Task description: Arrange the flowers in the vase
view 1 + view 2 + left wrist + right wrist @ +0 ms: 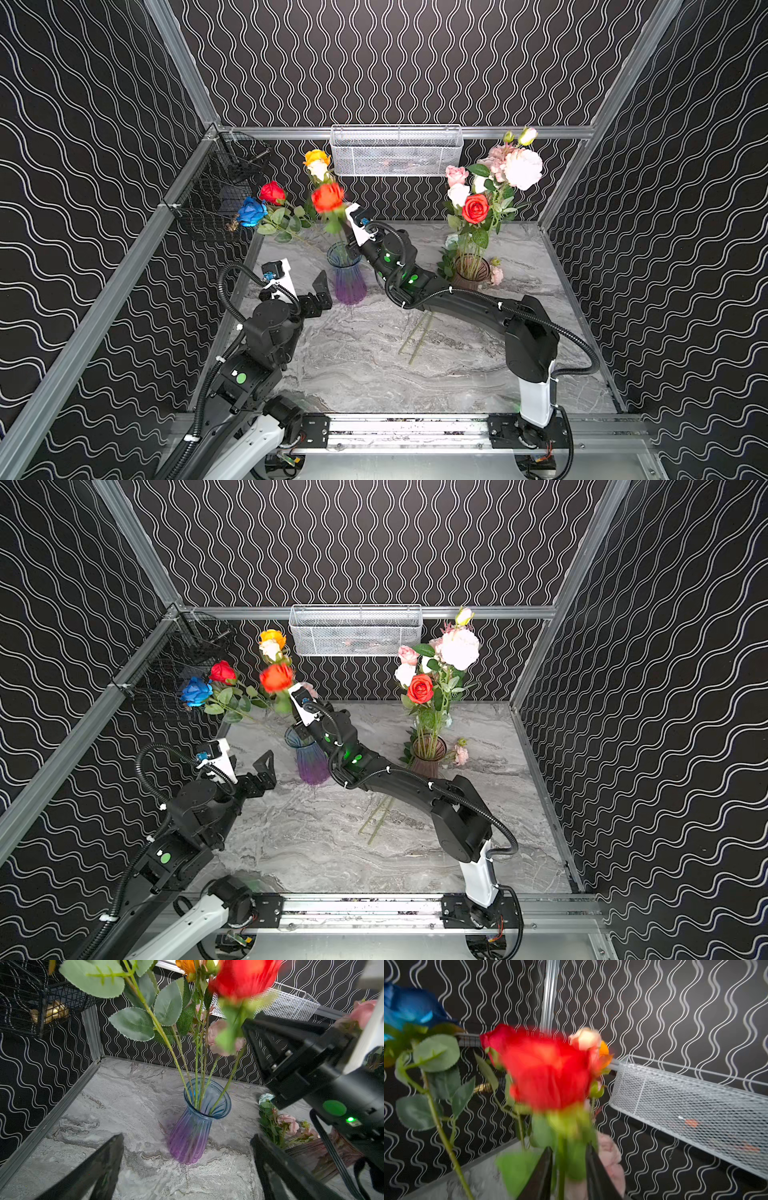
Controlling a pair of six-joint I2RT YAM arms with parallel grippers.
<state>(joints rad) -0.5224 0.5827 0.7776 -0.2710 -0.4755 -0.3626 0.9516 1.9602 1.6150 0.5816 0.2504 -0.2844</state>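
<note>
red rose [548, 1076] blurs closest to my right wrist view, stem in the gap of my right tool [569, 1151], parted narrow and not pinching it; stem runs down into the blue-purple vase [347, 278] on the counter [353, 365] with the other flowers [272, 193]. my left tool [322, 293] gapes wide beside the vase, holding nothing.

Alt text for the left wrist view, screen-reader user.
A ribbed blue-to-purple glass vase stands on a grey marble table, holding several green-stemmed flowers; a blurred red rose rises from it beside the right arm. The left gripper frames the vase, open and empty.
</note>
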